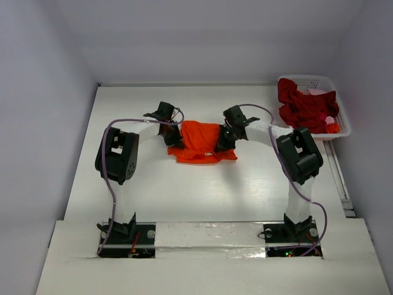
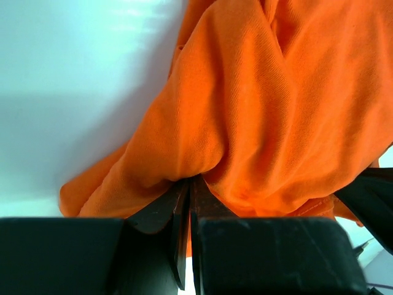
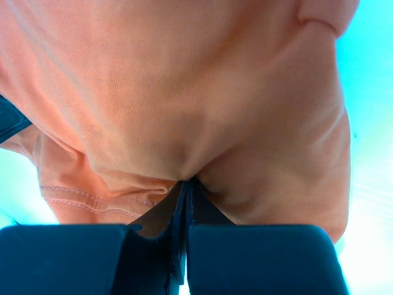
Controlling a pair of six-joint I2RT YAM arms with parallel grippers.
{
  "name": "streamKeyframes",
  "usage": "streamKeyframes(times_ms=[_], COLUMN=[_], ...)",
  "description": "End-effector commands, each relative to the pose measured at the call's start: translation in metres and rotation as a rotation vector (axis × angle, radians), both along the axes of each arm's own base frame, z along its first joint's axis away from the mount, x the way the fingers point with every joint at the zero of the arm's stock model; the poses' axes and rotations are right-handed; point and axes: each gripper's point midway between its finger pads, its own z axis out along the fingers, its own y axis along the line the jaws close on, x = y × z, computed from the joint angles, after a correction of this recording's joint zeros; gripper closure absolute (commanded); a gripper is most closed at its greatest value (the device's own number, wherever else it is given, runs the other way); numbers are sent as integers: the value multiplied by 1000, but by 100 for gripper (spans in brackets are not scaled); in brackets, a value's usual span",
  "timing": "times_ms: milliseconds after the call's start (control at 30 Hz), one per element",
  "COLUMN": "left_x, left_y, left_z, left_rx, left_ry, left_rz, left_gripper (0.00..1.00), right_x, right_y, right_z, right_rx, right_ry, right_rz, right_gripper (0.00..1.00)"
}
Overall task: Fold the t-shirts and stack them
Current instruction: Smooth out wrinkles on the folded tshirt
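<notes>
Orange t-shirt (image 1: pixel 199 140) pinched at opposite sides by left tool (image 2: pixel 189 184) and right tool (image 3: pixel 186 182)

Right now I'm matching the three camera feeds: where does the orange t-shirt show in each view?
Top external: the orange t-shirt sits centre, between left pincer and right pincer.
Left wrist: fills centre and right, pinched by the left pincer.
Right wrist: fills nearly everything, pinched by the right pincer.
Shared landmark: the white table, bare beside the cloth everywhere.
</notes>
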Motion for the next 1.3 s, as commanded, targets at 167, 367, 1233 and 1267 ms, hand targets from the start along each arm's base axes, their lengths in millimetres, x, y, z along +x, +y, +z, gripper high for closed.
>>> streamKeyframes(times_ms=[167, 367, 1233, 1267], left_x=[1, 1, 31, 32], left_y=[20, 22, 15, 15], left_z=[-30, -32, 104, 111], left_rx=[130, 137, 83, 80], left_ry=[43, 43, -181, -189], left_rz=[20, 21, 30, 31], left_gripper=[98, 98, 96, 96], right_x=[24, 36, 55, 55], right_y=[-13, -22, -39, -39], right_z=[4, 9, 46, 48], right_rx=[-16, -16, -23, -22], right_ry=[-17, -28, -106, -110], right_rz=[-21, -41, -66, -65], right_gripper=[100, 100, 100, 100])
